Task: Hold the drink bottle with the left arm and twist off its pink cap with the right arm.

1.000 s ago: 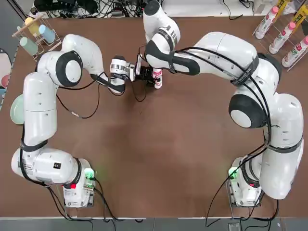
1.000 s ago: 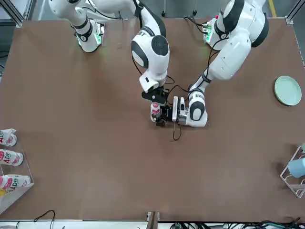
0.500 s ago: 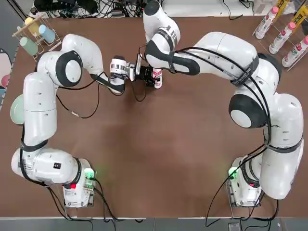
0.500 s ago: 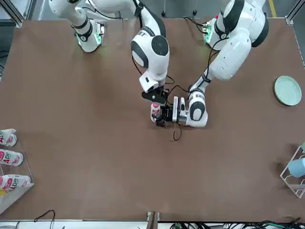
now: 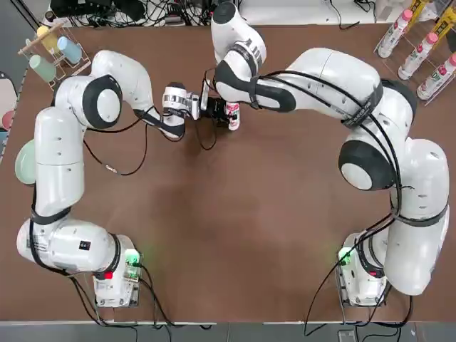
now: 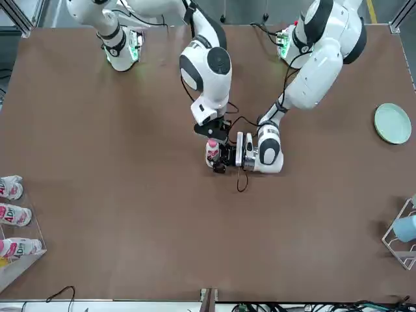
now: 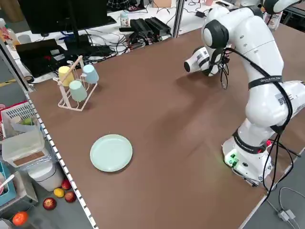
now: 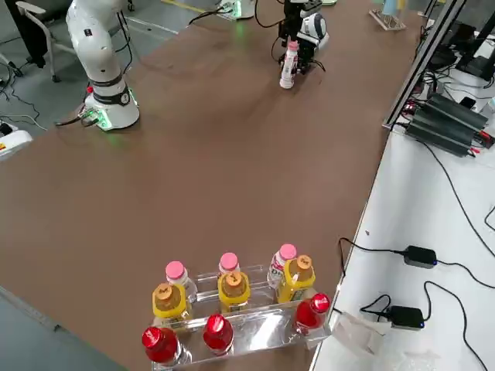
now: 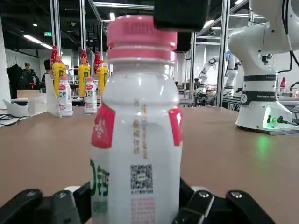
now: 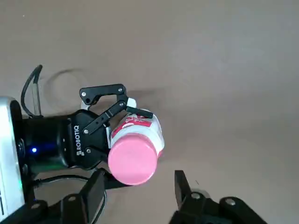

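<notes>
Standing upright mid-bench, the small white plastic drink bottle (image 6: 212,155) is pinched low by the left end effector (image 6: 223,158); the right end effector (image 10: 138,186) hovers directly above its round pink cap (image 10: 132,158), fingers spread, not touching.

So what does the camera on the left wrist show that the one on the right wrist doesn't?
Only the left wrist view shows the bottle's side label with its square code, and a rack of bottles far behind. Only the right wrist view looks down on the pink cap's round top and shows the left end effector clamped on the bottle, with the right end effector open beside the cap. Both show the bottle with its cap on the brown table.
</notes>
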Available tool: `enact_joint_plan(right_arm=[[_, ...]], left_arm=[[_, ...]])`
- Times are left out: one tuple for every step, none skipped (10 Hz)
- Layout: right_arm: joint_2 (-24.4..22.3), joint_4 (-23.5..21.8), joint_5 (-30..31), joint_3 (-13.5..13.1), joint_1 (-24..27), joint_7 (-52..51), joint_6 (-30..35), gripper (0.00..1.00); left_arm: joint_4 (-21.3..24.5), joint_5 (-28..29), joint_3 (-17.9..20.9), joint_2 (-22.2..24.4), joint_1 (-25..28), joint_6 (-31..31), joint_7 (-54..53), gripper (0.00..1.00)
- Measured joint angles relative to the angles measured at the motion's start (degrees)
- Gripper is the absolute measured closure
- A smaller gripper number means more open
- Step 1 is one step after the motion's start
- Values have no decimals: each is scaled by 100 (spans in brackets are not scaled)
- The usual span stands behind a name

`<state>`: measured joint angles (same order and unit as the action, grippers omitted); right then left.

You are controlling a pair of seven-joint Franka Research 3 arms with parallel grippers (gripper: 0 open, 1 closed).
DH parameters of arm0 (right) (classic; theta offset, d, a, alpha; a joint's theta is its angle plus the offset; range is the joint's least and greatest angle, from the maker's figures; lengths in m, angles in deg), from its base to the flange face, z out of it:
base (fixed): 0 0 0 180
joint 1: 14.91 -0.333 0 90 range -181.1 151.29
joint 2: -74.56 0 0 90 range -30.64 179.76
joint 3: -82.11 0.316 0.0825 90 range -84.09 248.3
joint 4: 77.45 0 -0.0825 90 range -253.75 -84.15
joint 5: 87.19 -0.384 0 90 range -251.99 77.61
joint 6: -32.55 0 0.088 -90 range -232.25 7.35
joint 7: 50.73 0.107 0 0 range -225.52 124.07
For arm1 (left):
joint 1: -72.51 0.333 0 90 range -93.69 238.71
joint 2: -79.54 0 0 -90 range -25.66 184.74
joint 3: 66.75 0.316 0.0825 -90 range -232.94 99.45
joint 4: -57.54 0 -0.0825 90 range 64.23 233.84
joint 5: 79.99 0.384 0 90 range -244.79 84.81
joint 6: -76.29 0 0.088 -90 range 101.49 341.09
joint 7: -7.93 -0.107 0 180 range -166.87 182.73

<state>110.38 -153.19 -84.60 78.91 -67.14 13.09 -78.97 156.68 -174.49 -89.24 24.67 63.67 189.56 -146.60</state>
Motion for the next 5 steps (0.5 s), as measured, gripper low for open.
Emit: enact_joint_plan(right_arm=[[0, 0, 1, 0, -2, 0, 0, 36], [0, 0, 4, -1, -2, 0, 0, 38], [0, 0, 10, -1, -2, 0, -1, 37], [0, 0, 30, -2, -2, 0, -39, 36], [0, 0, 69, -4, -2, 1, -144, 36]], left_arm=[[0, -3, 3, 1, -3, 0, 0, 47], [0, -4, 4, 1, -4, 0, 0, 47], [0, -4, 4, 1, -4, 0, 0, 47], [0, -4, 4, 2, -5, 0, 0, 47], [0, -4, 5, 2, -5, -1, 0, 47]])
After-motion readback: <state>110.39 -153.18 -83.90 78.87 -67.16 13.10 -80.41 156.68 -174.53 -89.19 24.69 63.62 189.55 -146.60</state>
